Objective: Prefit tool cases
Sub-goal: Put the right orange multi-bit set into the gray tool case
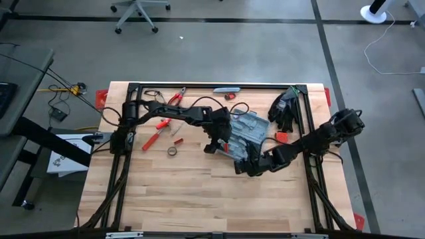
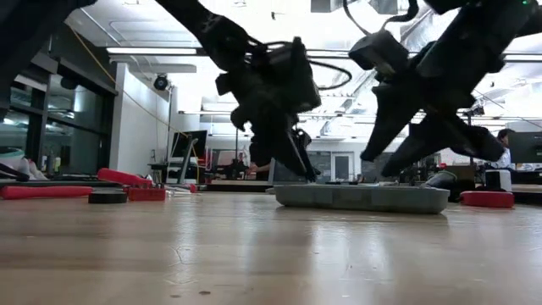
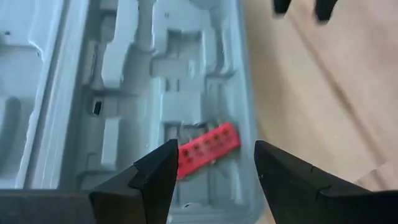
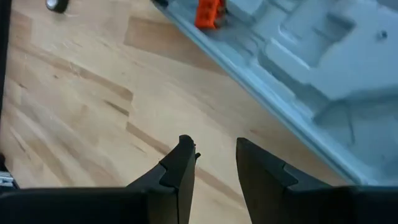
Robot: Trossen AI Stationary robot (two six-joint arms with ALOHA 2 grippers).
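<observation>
The grey-blue tool case (image 1: 247, 133) lies open and flat on the wooden table, moulded slots up; it also shows in the low view (image 2: 364, 196). A red bit holder (image 3: 208, 146) sits in a slot near the case's left edge. My left gripper (image 3: 214, 168) stands open just above that edge, slanting down, its fingers either side of the holder's end and the case rim (image 3: 249, 124). My right gripper (image 4: 214, 152) is open over bare wood on the near side of the case (image 4: 323, 74), with nothing between its fingers.
Left of the case lie red-handled pliers (image 1: 176, 98), a red-handled screwdriver (image 1: 154, 138) and a small tape roll (image 1: 172, 151). A black bundle (image 1: 285, 106) sits at the far right. A black frame rail (image 1: 219, 85) borders the table; bare wood fills the near half.
</observation>
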